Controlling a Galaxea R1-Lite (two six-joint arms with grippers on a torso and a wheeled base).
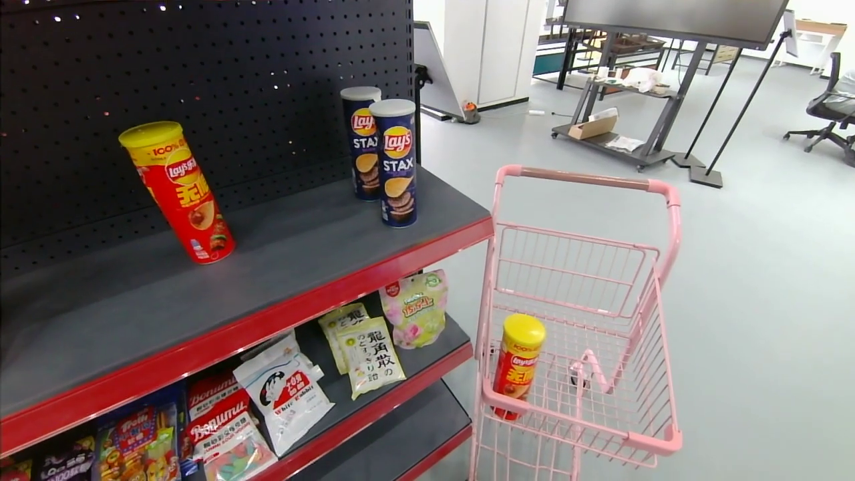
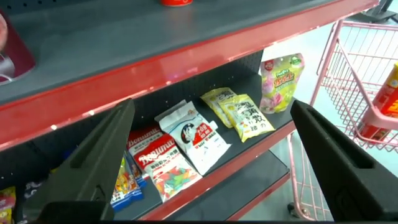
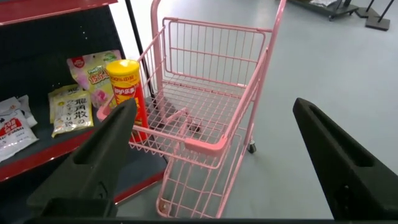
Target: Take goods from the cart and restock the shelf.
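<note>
A red chip can with a yellow lid (image 1: 178, 192) stands on the grey top shelf (image 1: 287, 267), leaning slightly. Two blue chip cans (image 1: 394, 164) stand at the shelf's right end. Beside the shelf is a pink cart (image 1: 658, 280) with another red can (image 1: 518, 364) upright in its front left corner. In the right wrist view my right gripper (image 3: 216, 102) is open and empty, facing the cart (image 3: 249, 81) and its can (image 3: 127, 93). My left gripper (image 2: 212, 106) is open and empty, facing the lower shelf's snack bags (image 2: 186, 140), with the cart (image 2: 360, 93) off to one side.
Snack bags (image 1: 287, 391) fill the lower shelf under the red-edged top board. A black pegboard (image 1: 200, 80) backs the shelf. Open grey floor lies right of the cart. Stands, a rolling rack (image 1: 614, 127) and an office chair (image 1: 828, 113) are far behind.
</note>
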